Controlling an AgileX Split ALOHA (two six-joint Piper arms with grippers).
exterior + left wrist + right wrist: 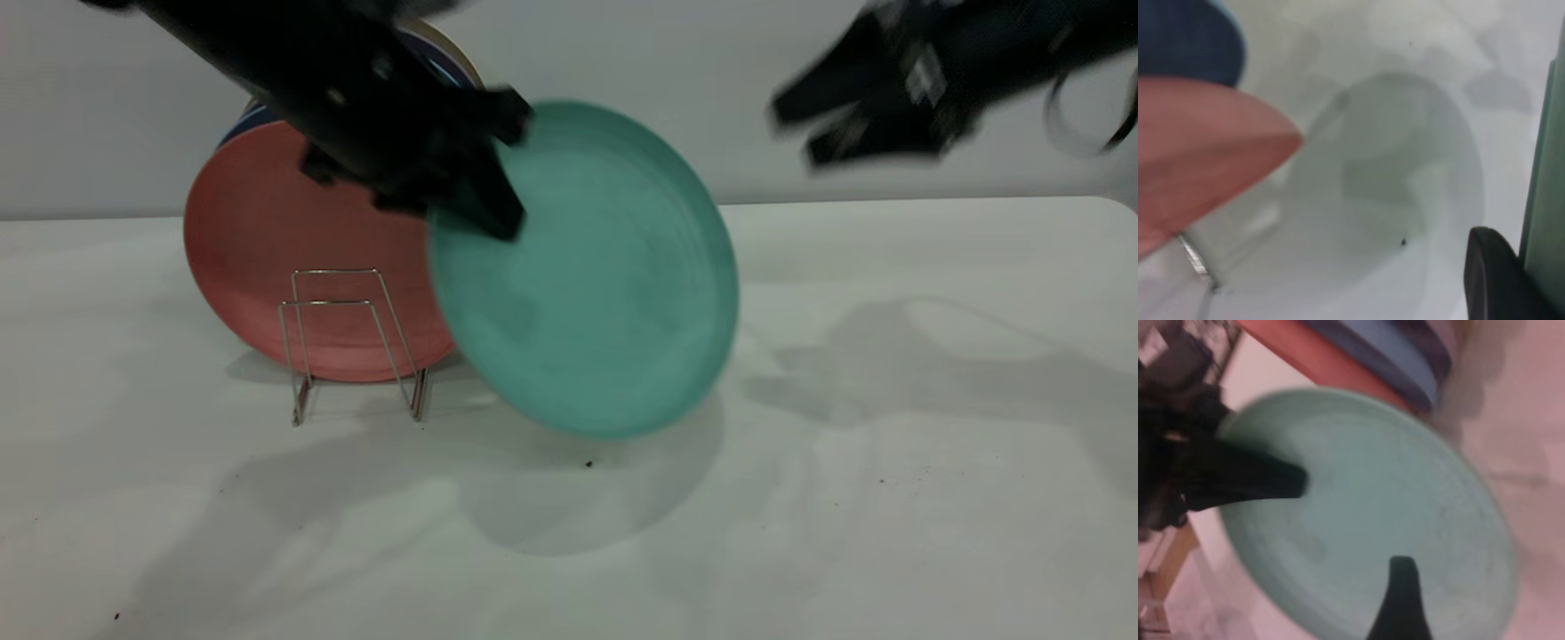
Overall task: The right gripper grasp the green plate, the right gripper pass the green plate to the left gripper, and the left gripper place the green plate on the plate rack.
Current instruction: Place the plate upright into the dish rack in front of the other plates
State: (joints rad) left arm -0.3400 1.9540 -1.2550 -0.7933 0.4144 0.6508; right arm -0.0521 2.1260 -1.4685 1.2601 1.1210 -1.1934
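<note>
The green plate [596, 284] hangs tilted in the air just right of the plate rack [351, 342], its lower edge close above the table. My left gripper [500, 178] is shut on the plate's upper left rim; in the left wrist view one finger [1491, 280] presses against the plate's edge [1545, 167]. My right gripper [796, 135] is open and empty, high at the right, well clear of the plate. In the right wrist view the plate [1405, 500] fills the middle behind one of that gripper's fingers [1401, 600].
A salmon-pink plate [267, 240] stands in the rack, with dark blue plates [258, 116] behind it. The rack's front loops hold nothing. White table [889, 498] stretches to the front and right; a wall stands close behind.
</note>
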